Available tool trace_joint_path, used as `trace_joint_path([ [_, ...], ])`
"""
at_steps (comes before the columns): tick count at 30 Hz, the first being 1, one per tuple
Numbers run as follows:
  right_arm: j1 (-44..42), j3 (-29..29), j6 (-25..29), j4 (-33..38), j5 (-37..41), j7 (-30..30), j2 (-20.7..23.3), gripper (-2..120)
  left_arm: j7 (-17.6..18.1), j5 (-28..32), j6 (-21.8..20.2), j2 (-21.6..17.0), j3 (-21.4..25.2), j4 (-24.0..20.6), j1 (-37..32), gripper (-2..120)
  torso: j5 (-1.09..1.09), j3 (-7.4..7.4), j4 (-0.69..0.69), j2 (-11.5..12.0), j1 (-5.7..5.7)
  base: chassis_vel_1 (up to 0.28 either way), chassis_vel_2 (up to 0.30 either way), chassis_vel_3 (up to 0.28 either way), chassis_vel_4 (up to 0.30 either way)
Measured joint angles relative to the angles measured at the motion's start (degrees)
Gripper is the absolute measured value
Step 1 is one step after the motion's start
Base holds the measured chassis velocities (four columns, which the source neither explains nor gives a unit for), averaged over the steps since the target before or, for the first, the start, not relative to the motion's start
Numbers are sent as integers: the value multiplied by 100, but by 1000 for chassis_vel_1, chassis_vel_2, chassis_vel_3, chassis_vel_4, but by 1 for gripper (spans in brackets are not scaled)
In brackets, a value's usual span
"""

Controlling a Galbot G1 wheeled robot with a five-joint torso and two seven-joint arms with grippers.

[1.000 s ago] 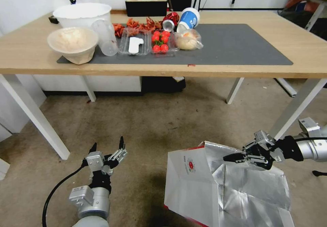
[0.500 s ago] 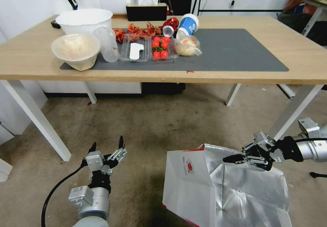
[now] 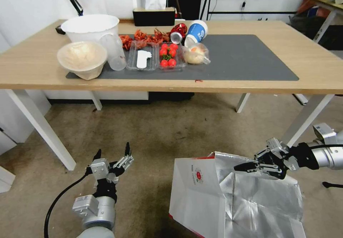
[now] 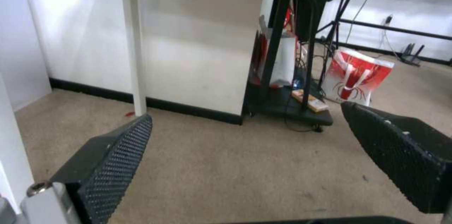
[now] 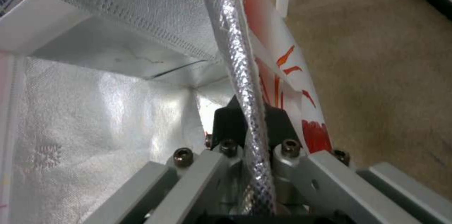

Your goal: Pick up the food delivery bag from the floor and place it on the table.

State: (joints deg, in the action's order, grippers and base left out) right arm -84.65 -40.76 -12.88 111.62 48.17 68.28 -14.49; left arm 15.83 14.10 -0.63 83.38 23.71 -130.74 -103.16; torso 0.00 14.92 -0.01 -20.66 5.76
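The bag [image 3: 200, 195] occupies the lower centre-right of the head view, low over the floor [image 3: 160, 130]; whether its base touches the carpet cannot be told. Its outer face is white with a small round red logo and a line of red print beside it. A red trim runs along the top edge and again at the lower corner. The mouth stands open, showing crinkled silver foil lining with fold creases. In the right wrist view the bag [image 5: 108, 86] shows the same foil interior, a stitched seam, and red markings on the white outer wall.

The right hand [image 3: 250, 167] sits at the lower right of the head view, clenched on the far rim of the bag. The right wrist view confirms it: the foil edge passes between the closed fingers [image 5: 275, 125].

The left hand [image 3: 112, 152] is at the lower left of the head view, released, fingers spread and pointing up, well apart from the bag. The left wrist view shows its textured pads [image 4: 118, 153] wide apart over bare carpet.

The counter [image 3: 268, 77] spans the upper half of the head view, light wood on white legs, carrying a dark grey mat [image 3: 246, 57]. The mat's left part holds a white bowl [image 3: 89, 27], a paper bowl [image 3: 82, 57], a tray of tomatoes [image 3: 168, 54] and a blue cup [image 3: 196, 30] lying on its side.
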Motion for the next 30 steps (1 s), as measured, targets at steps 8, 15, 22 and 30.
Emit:
trace_joint_path([
  [8,-5,-15,-3,16,21,32,8,0,7,8,-2,2,1,-2,-1,100,0,116,0,-176,59,0,0,0,0],
  [15,-13,-15,-17,53,46,105,5,0,8,9,-3,21,-6,-8,-12,100,0,219,0,-329,107,0,0,0,0],
  [22,-10,-14,-34,66,73,169,20,0,9,15,-6,17,-3,-26,-16,100,0,322,0,-482,159,0,0,0,0],
  [30,-10,-15,-40,76,75,204,27,0,8,27,-10,16,-6,-32,-17,100,0,426,0,-650,223,0,0,0,0],
])
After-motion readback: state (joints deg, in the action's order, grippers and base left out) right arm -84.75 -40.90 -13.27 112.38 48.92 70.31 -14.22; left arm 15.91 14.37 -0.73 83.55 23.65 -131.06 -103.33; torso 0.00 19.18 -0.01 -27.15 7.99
